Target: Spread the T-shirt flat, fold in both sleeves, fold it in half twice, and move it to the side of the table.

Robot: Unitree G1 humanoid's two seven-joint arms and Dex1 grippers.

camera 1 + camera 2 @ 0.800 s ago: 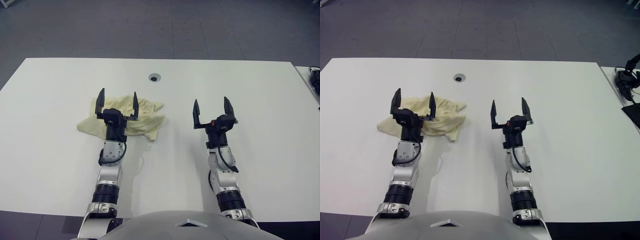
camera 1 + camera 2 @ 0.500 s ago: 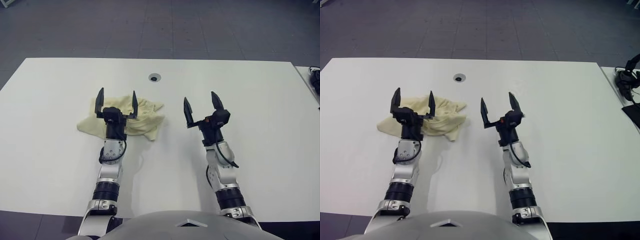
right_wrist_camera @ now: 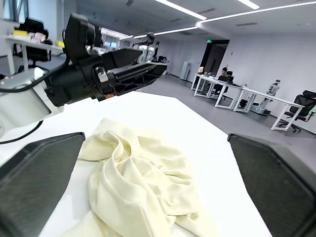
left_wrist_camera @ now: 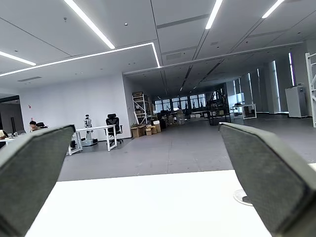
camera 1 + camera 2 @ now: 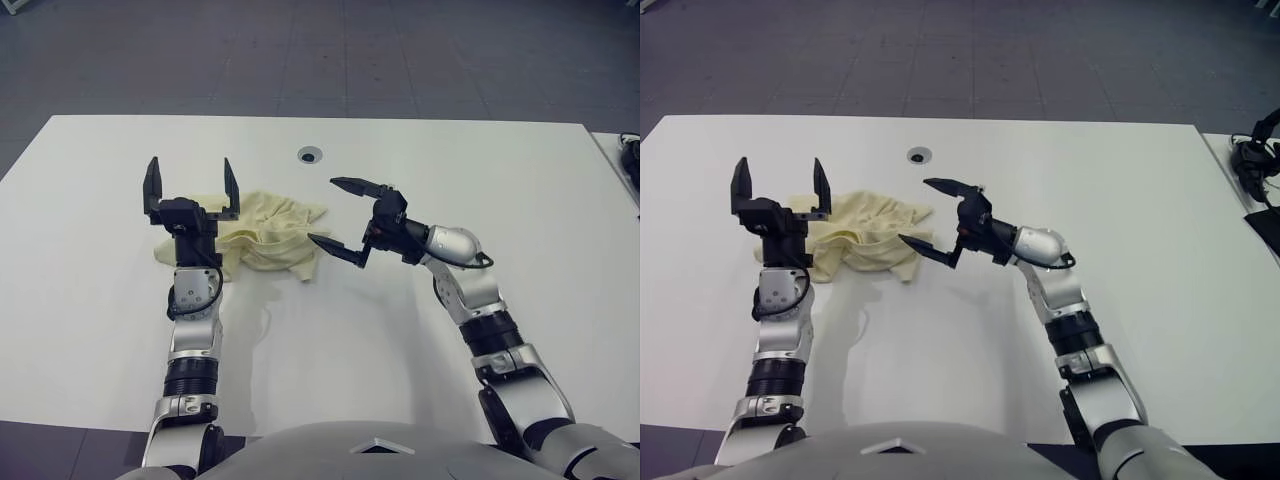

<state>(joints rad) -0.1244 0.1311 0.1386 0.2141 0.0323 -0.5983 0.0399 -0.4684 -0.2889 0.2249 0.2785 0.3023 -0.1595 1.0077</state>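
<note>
A pale yellow T-shirt (image 5: 265,235) lies crumpled in a heap on the white table (image 5: 100,300), left of centre. My left gripper (image 5: 191,188) stands upright above the heap's left edge, open, with nothing between its fingers. My right gripper (image 5: 340,217) is turned sideways toward the heap's right edge, open, its lower fingertip close to the cloth. In the right wrist view the T-shirt (image 3: 140,187) lies bunched ahead of the open fingers, with the left gripper (image 3: 118,74) beyond it.
A round cable port (image 5: 310,154) sits in the table behind the T-shirt. A second table edge with black gear (image 5: 1248,160) lies at the far right. Bare white tabletop spreads in front and to the right.
My right gripper has swung left and turned sideways, ending beside the T-shirt's right edge. My left gripper has shifted left and slightly up. The T-shirt has not moved.
</note>
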